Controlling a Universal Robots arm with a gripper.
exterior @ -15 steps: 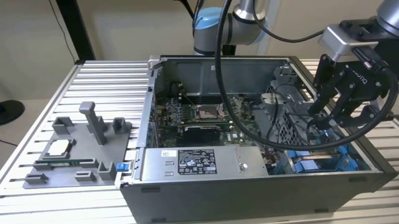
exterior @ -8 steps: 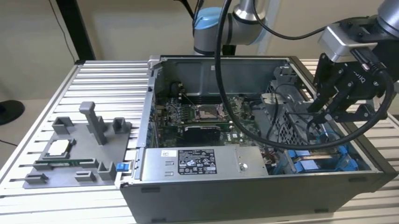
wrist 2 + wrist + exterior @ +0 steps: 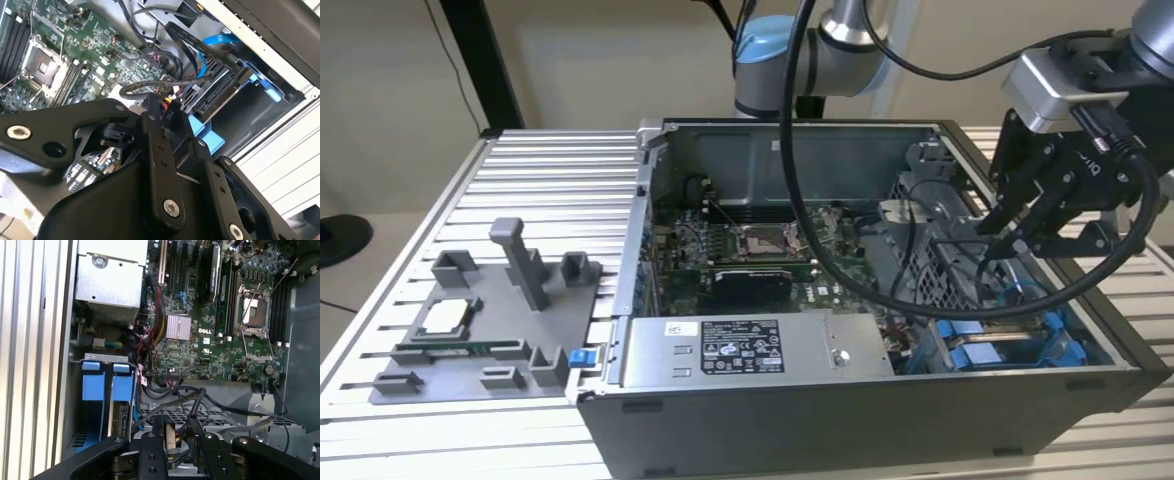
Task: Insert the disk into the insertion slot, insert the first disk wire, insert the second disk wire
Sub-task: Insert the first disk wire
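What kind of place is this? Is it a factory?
Probably a robotics lab or workshop. A robot arm reaches into an open computer case on a ribbed metal table, and its pincer is open and empty.

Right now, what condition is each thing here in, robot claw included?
Computer case: open, side panel off.
Disk: lying in the insertion slot.
Disk wire plug: not held by the claw, apart from the disk.
Gripper: open and empty, above the slot.
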